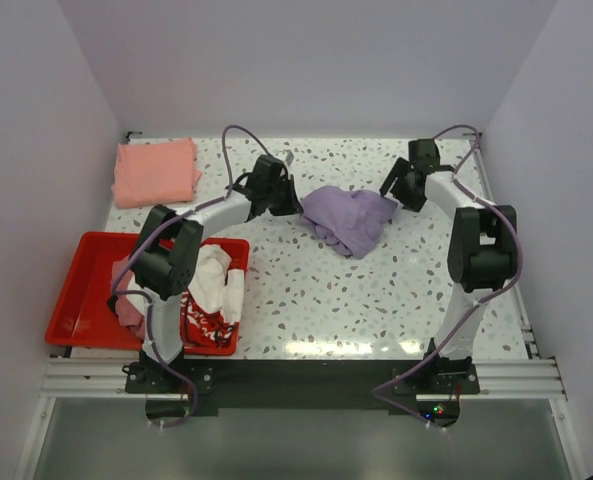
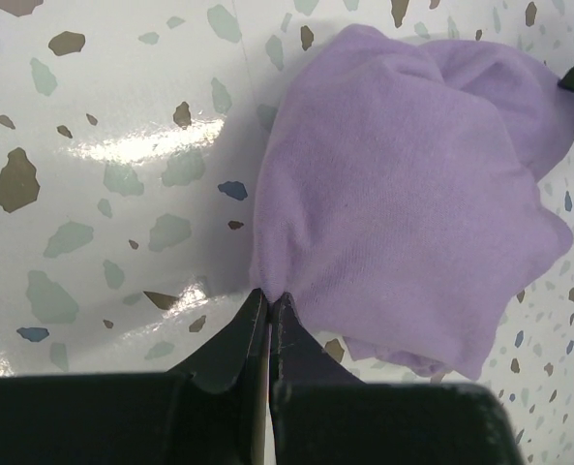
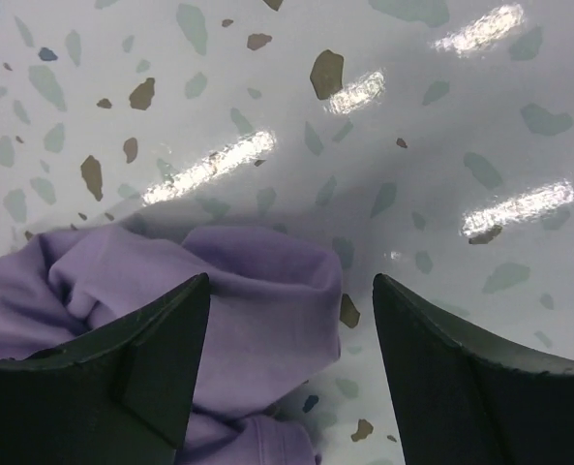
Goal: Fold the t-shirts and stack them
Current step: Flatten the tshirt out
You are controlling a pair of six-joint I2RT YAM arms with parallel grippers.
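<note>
The lavender t-shirt (image 1: 348, 218) lies crumpled at the upper middle of the terrazzo counter (image 1: 376, 300). The left pincer (image 2: 269, 308) is pressed together on the shirt's left edge and seems to nip only a small tuck of cloth. The right pincer (image 3: 291, 286) hangs spread over the shirt's right edge, gripping nothing. A bite that thin may slip free if the left arm pulls. The right pincer could also close on several bunched layers, so the shirt would drag as a lump instead of opening flat.
</note>
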